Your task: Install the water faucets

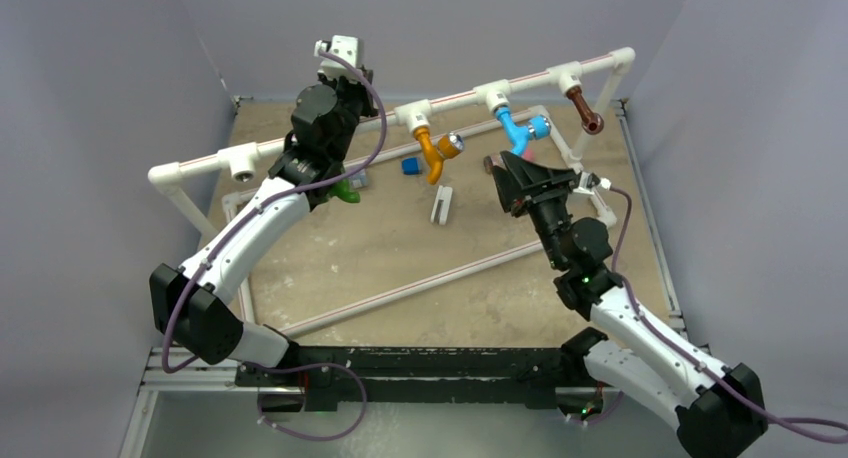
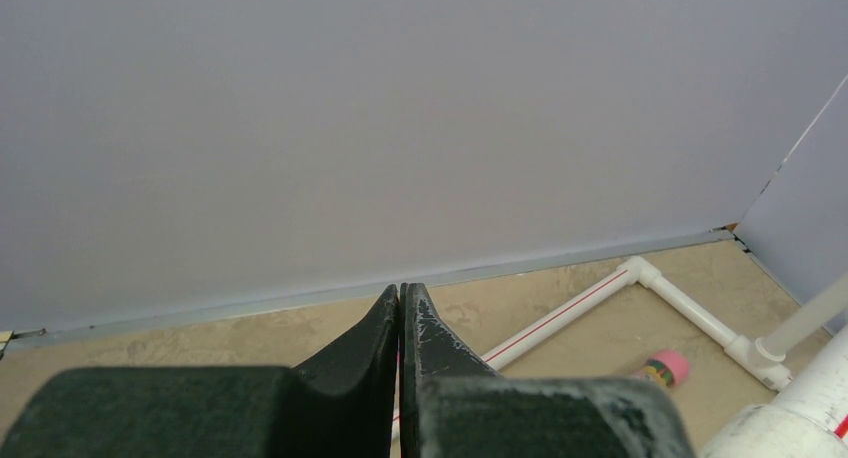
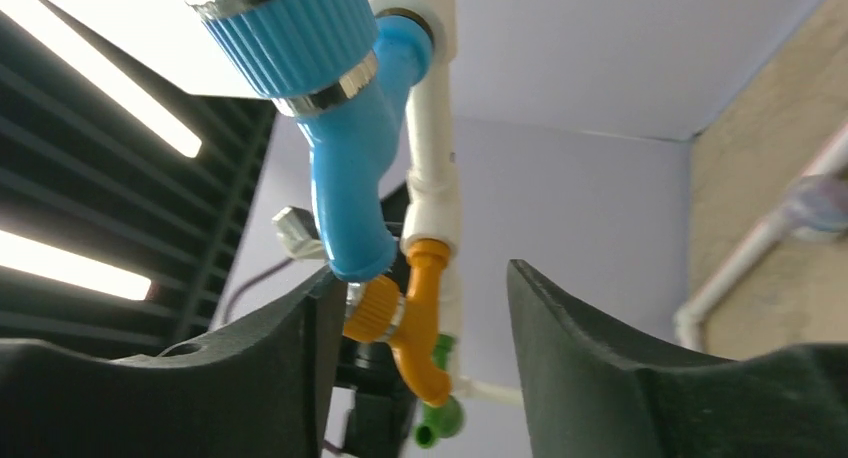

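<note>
Faucet status, positions given relative to the raised white plastic pipe rail (image 1: pixel 455 103).

Clearly in:
- the orange plastic tap with silver knob (image 1: pixel 435 153) hangs from the rail's middle fitting
- the blue plastic tap with ribbed knob (image 1: pixel 517 130) hangs from the next fitting toward the rail's right end
- the brown plastic tap (image 1: pixel 585 113) hangs from the fitting nearest the right end

All three have their spouts down and look seated.

Open item: the green plastic tap (image 1: pixel 347 191) is just under the rail, on the orange one's left, right beside the left arm. The arm covers that stretch of rail, so I can't tell whether it's plugged in or loose below. The white tee fitting (image 1: pixel 245 160) near the rail's left end shows a bare socket with nothing in it.

Hands:
- the left gripper (image 2: pixel 400 288) has its fingers pressed together with nothing between them. It is up by the rail, aimed at the back wall, and not on the green tap.
- the right gripper (image 3: pixel 425 268) has its jaws apart and holds nothing. It is just under the rail at the blue tap's spout. The spout tip is close to one finger, but whether they touch is unclear.

My read: three of four are done for sure. The green tap is either seated or the last job left, so its joint needs checking. If it's loose, the bare tee may be where it goes.
</note>
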